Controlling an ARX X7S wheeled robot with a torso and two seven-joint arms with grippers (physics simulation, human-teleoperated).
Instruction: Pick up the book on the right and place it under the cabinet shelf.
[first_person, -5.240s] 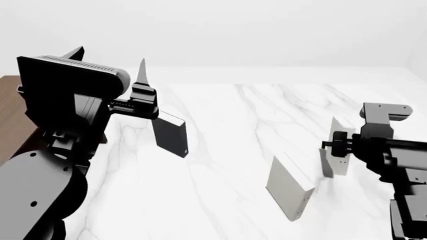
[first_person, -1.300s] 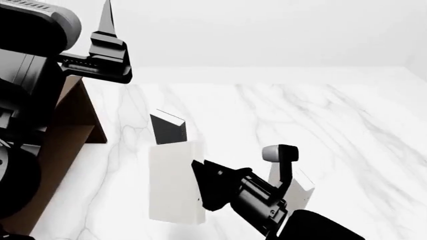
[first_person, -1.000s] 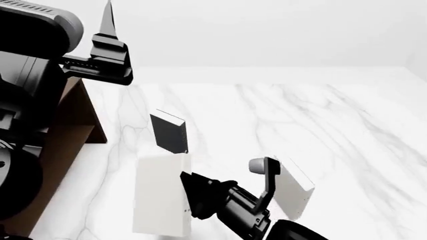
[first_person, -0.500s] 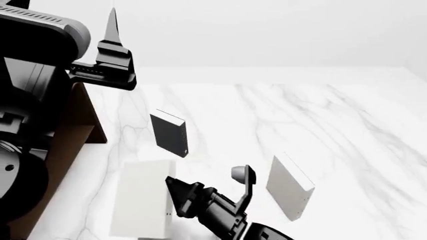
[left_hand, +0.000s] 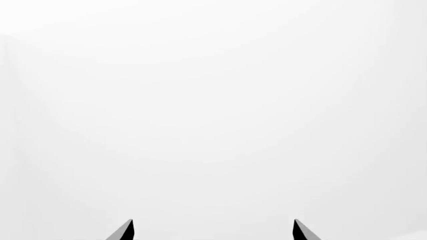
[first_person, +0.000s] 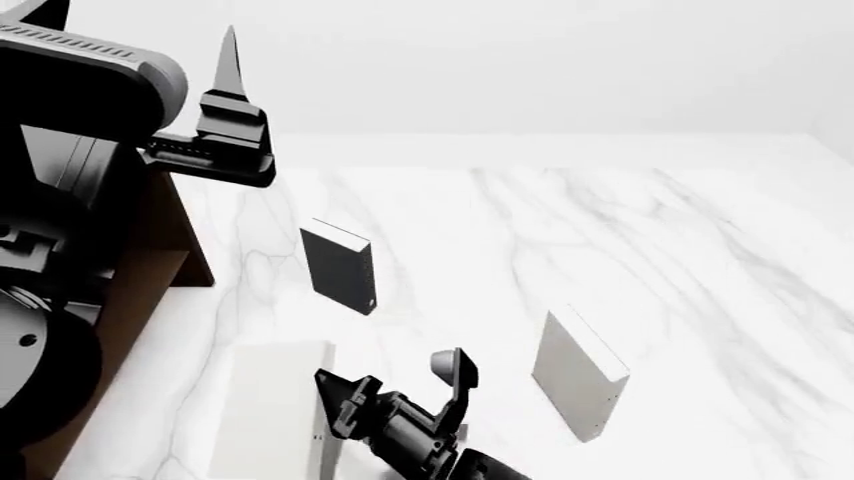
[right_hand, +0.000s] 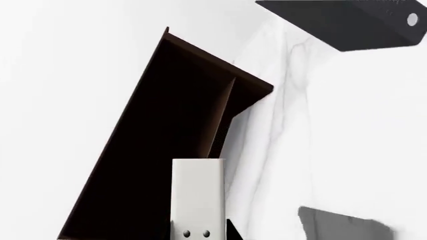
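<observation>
The off-white book (first_person: 274, 410) hangs at the lower left of the head view, with my right gripper (first_person: 331, 405) shut on its right edge. The right wrist view shows the same book (right_hand: 198, 192) between the jaws of the right gripper (right_hand: 198, 236), its far end pointing into the open front of the dark brown cabinet shelf (right_hand: 167, 135). In the head view the cabinet shelf (first_person: 150, 285) stands just left of the book. My left gripper (left_hand: 212, 231) is raised high above the cabinet, open and holding nothing. One of its fingers (first_person: 227, 60) points upward.
A black book (first_person: 338, 268) stands upright on the white marble table (first_person: 601, 230), right of the cabinet. A grey book (first_person: 578, 375) stands tilted further right. My left arm (first_person: 67, 150) fills the upper left of the head view.
My right gripper has carried the book left and lower in the head view, closer to the cabinet. The left gripper has drifted slightly right.
</observation>
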